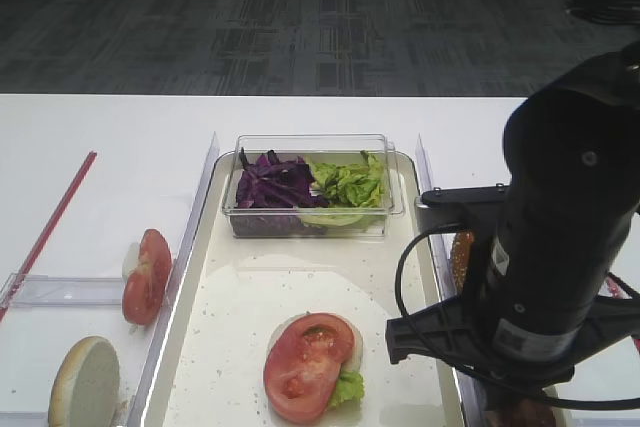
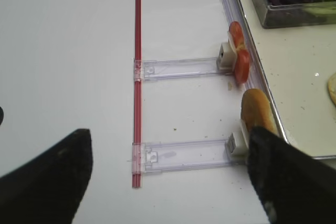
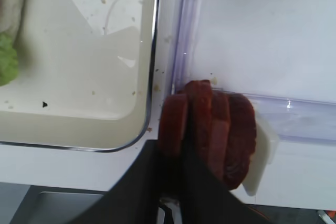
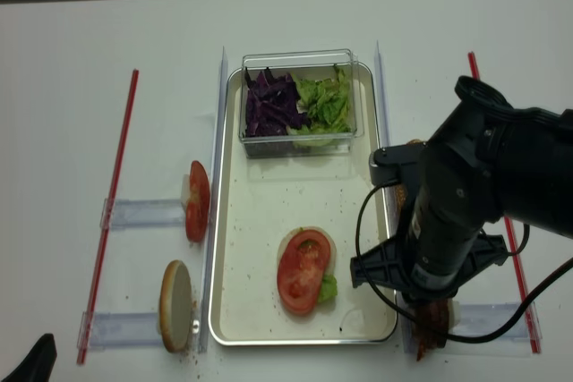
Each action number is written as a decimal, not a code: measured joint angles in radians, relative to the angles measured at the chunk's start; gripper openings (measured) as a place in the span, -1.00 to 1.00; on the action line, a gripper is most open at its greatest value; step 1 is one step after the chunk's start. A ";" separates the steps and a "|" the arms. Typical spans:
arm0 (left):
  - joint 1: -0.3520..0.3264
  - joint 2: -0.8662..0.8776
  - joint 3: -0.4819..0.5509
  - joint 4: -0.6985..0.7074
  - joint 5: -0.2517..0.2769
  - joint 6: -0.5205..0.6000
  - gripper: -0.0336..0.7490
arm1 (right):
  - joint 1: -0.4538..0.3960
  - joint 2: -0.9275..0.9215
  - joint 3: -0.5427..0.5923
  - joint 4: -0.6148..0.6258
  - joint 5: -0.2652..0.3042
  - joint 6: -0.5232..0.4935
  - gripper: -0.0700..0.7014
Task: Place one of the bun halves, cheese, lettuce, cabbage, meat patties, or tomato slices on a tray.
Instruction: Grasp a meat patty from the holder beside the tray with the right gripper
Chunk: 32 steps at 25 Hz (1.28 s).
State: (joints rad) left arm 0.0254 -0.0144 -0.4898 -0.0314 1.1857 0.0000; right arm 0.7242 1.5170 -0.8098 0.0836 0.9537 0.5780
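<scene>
Now, right gripper (image 3: 181,182): jaws pinching shut on the leftmost of the meat patties (image 3: 210,129); the discs are standing on edge in a clear holder, just right of the tray (image 3: 79,124)
Handling: patties are looking light, soft and a bit slick; gripping by the rim across the faces is seeming safest; squeezing hard is risking a tear
Tray: already carrying a tomato slice (image 1: 305,365) over lettuce
Left gripper (image 2: 168,182): jaws standing wide, holding nothing

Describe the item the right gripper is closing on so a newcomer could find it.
Start at the large cream-white metal-rimmed tray and cross its right rim to the clear plastic rail. There stands a row of dark reddish-brown round meat patties on edge; no neighbour is as dark.
</scene>
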 joint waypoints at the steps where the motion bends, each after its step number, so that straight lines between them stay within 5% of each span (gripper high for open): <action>1: 0.000 0.000 0.000 0.000 0.000 0.000 0.50 | 0.000 0.000 0.000 -0.001 0.001 0.000 -0.52; 24: 0.000 0.000 0.000 0.000 0.000 0.000 0.50 | 0.000 -0.097 0.000 -0.004 0.042 0.012 -0.52; 32: 0.000 0.000 0.000 0.000 0.000 0.000 0.50 | 0.000 -0.151 -0.053 -0.024 0.118 0.026 -0.52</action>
State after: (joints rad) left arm 0.0254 -0.0144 -0.4898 -0.0314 1.1857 0.0000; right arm 0.7242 1.3659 -0.8628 0.0600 1.0719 0.6042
